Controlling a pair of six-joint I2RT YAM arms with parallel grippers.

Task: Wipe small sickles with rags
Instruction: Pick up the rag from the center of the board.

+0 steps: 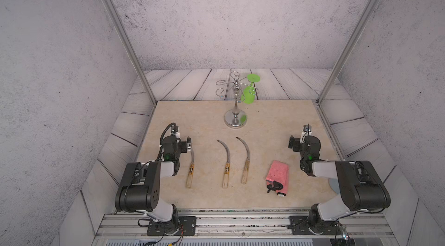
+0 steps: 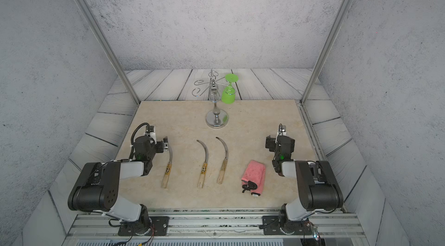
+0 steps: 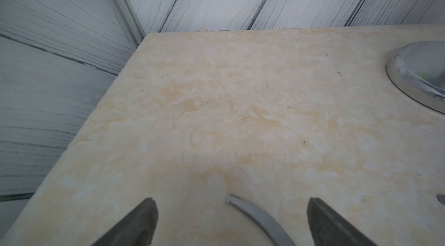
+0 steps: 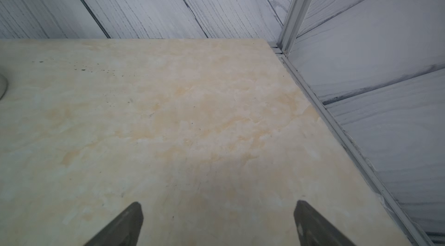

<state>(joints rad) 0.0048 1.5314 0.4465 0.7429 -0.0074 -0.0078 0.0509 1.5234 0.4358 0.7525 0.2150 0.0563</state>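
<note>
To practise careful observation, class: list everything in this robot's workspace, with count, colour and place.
table: one, beige marble, centre.
left sickle, middle sickle, right sickle: three, dark-grey blades, pale handles, in a row mid-table.
rag: one, pink, beside the right sickle.
stand: one, chrome, far middle.
goblet: one, green, hanging inverted on the stand.
left end effector: one, black, open, over the left sickle's blade.
right end effector: one, black, open, over bare table.

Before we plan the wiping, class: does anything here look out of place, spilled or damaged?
Nothing is spilled or broken. The three sickles and the pink rag lie flat, apart. One oddity: the leftmost sickle has its blade tip just below the open left gripper. The green goblet hangs upside down from the chrome stand.
</note>
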